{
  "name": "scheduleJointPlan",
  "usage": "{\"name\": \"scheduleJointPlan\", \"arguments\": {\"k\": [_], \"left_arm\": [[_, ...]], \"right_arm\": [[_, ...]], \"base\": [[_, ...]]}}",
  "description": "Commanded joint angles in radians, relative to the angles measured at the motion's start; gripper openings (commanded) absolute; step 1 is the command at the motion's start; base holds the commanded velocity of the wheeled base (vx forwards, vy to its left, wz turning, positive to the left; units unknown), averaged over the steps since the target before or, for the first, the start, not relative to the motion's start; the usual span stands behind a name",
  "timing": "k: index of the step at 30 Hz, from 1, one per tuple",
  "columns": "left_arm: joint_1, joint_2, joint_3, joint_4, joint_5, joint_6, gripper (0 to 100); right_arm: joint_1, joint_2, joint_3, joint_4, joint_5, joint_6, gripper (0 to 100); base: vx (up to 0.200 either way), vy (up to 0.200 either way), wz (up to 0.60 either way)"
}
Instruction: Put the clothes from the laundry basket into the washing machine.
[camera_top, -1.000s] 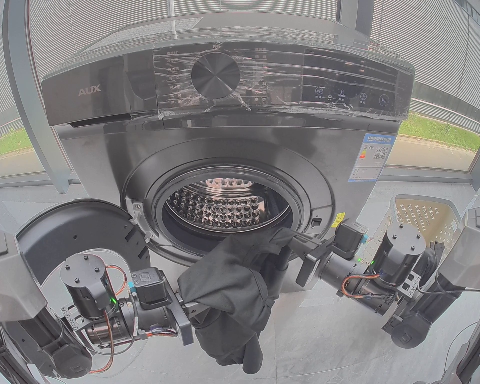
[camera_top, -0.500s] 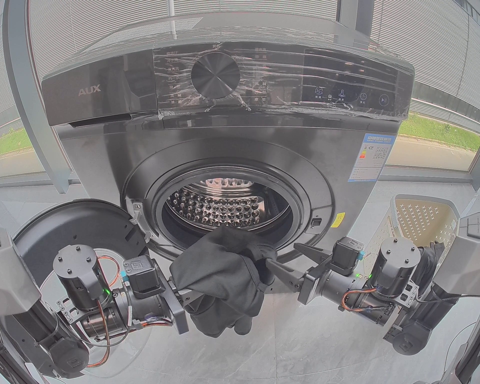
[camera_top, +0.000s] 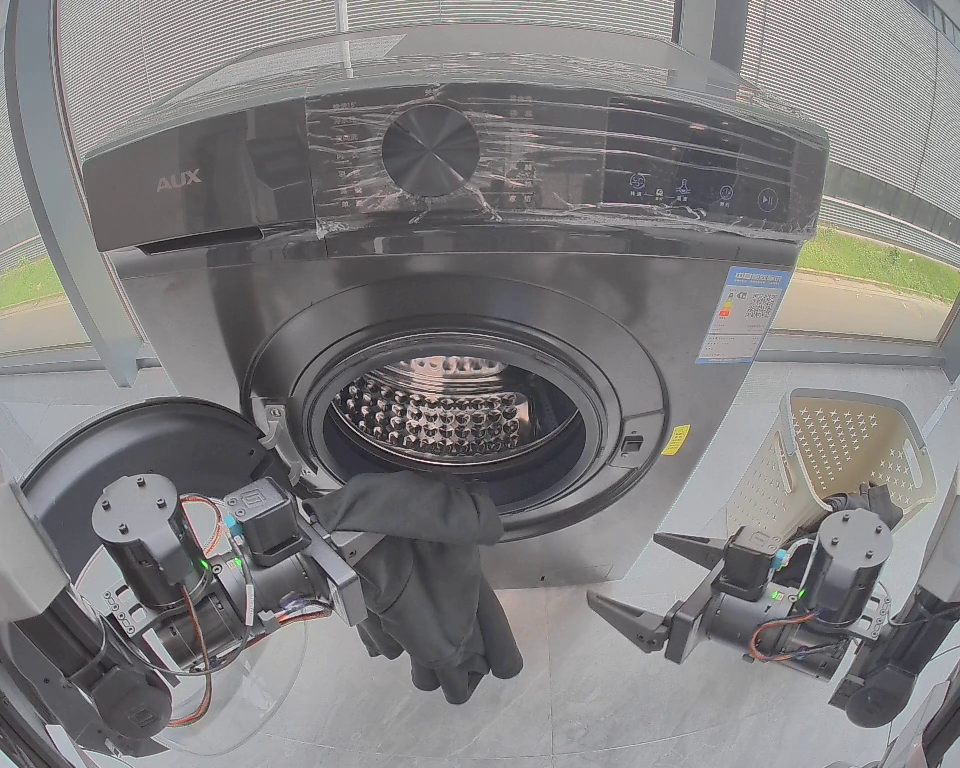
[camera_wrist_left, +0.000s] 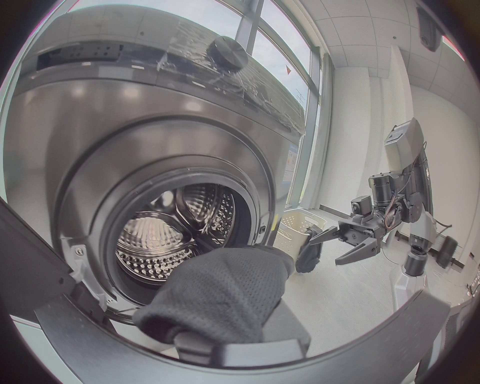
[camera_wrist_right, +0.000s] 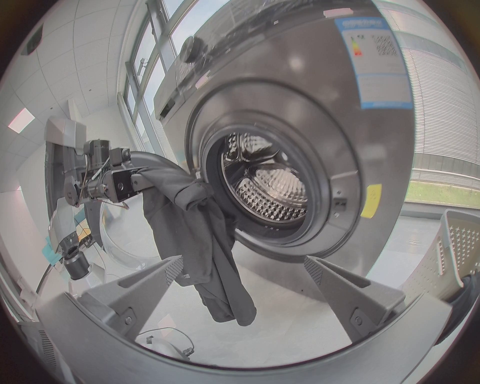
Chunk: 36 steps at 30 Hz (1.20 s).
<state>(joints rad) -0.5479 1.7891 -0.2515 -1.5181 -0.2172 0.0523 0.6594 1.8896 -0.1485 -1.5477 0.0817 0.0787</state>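
A black garment hangs from my left gripper, which is shut on its upper fold just in front of the lower left rim of the washing machine's drum opening. The cloth droops toward the floor, outside the drum. In the left wrist view the garment bulges over the gripper in front of the opening. My right gripper stands open and holds nothing, low at the right near the laundry basket. From the right wrist view, the garment dangles beside the drum.
The round door stands swung open at the left, behind my left arm. The cream laundry basket holds more dark clothes. Pale tiled floor lies between the two arms.
My right gripper let go of the garment and pulled back to the lower right. My left gripper rose toward the drum's lower left rim, and the garment now hangs from it alone.
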Motion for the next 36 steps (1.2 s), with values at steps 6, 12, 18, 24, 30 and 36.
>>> {"name": "scheduleJointPlan", "arguments": {"k": [6, 12, 18, 24, 30, 36], "left_arm": [[-0.015, -0.099, 0.024, -0.001, 0.075, -0.022, 0], [0.013, -0.102, 0.058, -0.001, 0.081, -0.023, 0], [0.026, -0.099, 0.078, -0.001, 0.082, -0.022, 0], [0.025, -0.088, 0.080, -0.001, 0.081, -0.016, 0], [0.023, -0.082, 0.078, 0.001, 0.081, -0.017, 0], [0.019, -0.070, 0.081, -0.001, 0.082, -0.014, 0]], "right_arm": [[-0.080, -0.121, 0.040, 0.000, 0.032, -0.004, 100], [-0.078, -0.112, 0.040, 0.001, 0.027, -0.004, 100], [-0.083, -0.112, 0.041, 0.001, 0.026, -0.002, 100], [-0.081, -0.110, 0.041, 0.001, 0.027, -0.002, 100], [-0.081, -0.110, 0.041, 0.001, 0.027, -0.002, 100], [-0.078, -0.110, 0.043, 0.001, 0.027, -0.002, 100]], "base": [[0.000, 0.000, 0.00], [0.000, 0.000, 0.00], [0.000, 0.000, 0.00], [0.033, 0.000, 0.00], [0.200, 0.000, 0.00], [0.067, 0.000, 0.00]]}}
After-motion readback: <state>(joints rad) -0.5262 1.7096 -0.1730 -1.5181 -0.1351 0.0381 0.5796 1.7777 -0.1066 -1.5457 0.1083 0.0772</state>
